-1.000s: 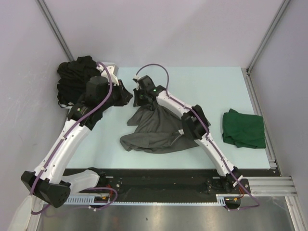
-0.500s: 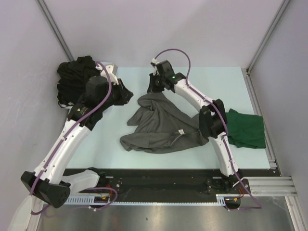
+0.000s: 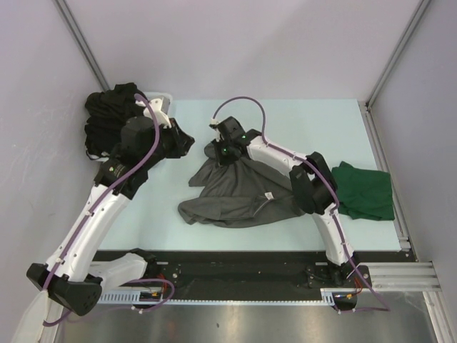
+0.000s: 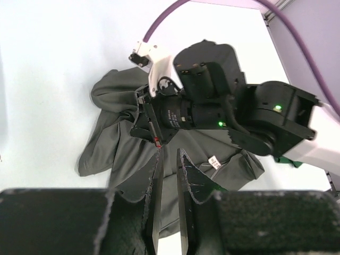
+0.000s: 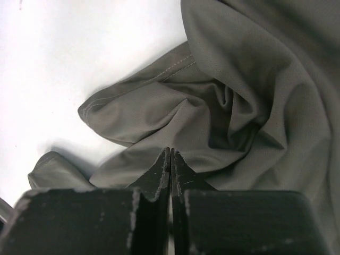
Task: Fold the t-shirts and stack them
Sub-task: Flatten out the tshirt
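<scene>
Both sets of jaws are empty: the right jaws are pressed together, tips down over the rumpled far edge of the charcoal grey t-shirt (image 3: 235,193), though whether they touch the cloth cannot be told. The left jaws stand a narrow slit apart, held just to the left of that same edge. The grey shirt lies crumpled in the middle of the table (image 3: 314,121), its small white neck label (image 3: 269,195) facing up. A dark green t-shirt (image 3: 364,191) lies folded near the table's right edge, and black t-shirts (image 3: 107,118) are heaped at the far left corner.
</scene>
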Controlling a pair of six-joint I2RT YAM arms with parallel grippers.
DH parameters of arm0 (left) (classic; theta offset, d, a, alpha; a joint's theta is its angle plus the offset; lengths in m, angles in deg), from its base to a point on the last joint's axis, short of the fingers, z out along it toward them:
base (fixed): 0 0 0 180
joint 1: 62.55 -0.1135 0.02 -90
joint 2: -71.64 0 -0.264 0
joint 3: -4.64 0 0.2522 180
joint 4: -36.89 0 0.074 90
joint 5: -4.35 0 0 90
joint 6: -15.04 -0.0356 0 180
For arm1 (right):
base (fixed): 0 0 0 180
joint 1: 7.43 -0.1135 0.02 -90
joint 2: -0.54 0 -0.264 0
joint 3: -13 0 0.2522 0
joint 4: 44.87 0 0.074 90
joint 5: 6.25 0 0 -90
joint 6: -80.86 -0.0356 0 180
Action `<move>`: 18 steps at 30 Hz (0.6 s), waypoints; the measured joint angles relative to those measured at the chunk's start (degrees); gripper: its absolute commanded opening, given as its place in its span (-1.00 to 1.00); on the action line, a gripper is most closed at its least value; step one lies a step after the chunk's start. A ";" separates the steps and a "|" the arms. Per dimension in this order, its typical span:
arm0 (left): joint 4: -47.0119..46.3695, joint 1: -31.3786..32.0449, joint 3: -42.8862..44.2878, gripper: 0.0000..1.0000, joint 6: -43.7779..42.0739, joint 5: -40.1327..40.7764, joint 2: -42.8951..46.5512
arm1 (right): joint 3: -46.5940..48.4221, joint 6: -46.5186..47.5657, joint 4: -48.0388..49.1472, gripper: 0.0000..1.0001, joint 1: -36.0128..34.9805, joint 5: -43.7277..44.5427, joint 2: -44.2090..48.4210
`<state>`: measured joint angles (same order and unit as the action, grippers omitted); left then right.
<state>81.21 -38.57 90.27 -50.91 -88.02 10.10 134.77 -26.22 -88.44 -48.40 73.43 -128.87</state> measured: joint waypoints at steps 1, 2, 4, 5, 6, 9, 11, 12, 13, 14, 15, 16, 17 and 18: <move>0.00 0.00 0.00 -0.60 0.02 0.17 0.02 | 0.00 0.63 -0.11 -1.00 -0.20 0.48 0.59; 0.00 0.00 -0.07 -0.59 0.02 0.24 0.04 | 0.00 1.09 -0.26 -1.00 -0.31 0.85 1.07; 0.04 0.00 -0.22 -0.59 0.04 0.39 0.13 | -0.15 1.88 -0.28 -1.00 -0.31 1.53 2.03; 0.07 0.00 -0.22 -0.59 0.04 0.48 0.15 | -0.35 2.19 -0.26 -1.00 -0.33 1.79 2.34; 0.07 0.00 -0.22 -0.58 0.00 0.52 0.15 | -0.57 2.40 -0.24 -1.00 -0.37 2.01 2.60; 0.28 0.00 -0.22 -0.58 -0.04 0.66 0.31 | -0.46 2.86 -0.98 -1.00 -0.57 2.54 2.54; 0.55 0.00 -0.22 -0.58 -0.07 0.68 0.50 | 0.44 3.19 -2.54 -1.00 -0.87 2.86 2.14; 0.57 0.00 -0.22 -0.58 -0.07 0.70 0.68 | 1.16 3.30 -3.41 -1.00 -1.16 3.23 1.86; 0.59 0.00 -0.26 -0.59 -0.07 0.72 0.83 | 1.53 3.39 -3.78 -1.00 -1.40 3.63 1.77; 0.59 0.00 -0.35 -0.60 -0.07 0.74 0.94 | 1.62 3.41 -4.09 -1.00 -1.57 3.93 1.77; 0.59 0.00 -0.59 -0.64 -0.09 0.79 1.03 | 1.62 3.41 -4.48 -1.00 -1.62 4.57 1.81; 0.39 0.00 -1.07 -0.65 -0.09 0.90 1.14 | 1.51 3.39 -4.70 -1.00 -1.75 5.35 1.92; 0.13 0.00 -1.97 -0.65 -0.09 0.94 1.20 | 0.76 3.37 -4.70 -1.00 -1.84 6.34 2.40; -0.07 0.00 -2.73 -0.68 -0.09 0.94 1.18 | -0.39 3.32 -4.61 -1.00 -1.84 7.21 3.23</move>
<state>81.15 -38.57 87.54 -51.00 -87.08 11.28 134.38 -22.90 -93.05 -50.24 80.64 -125.63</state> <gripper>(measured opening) 0.184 0.009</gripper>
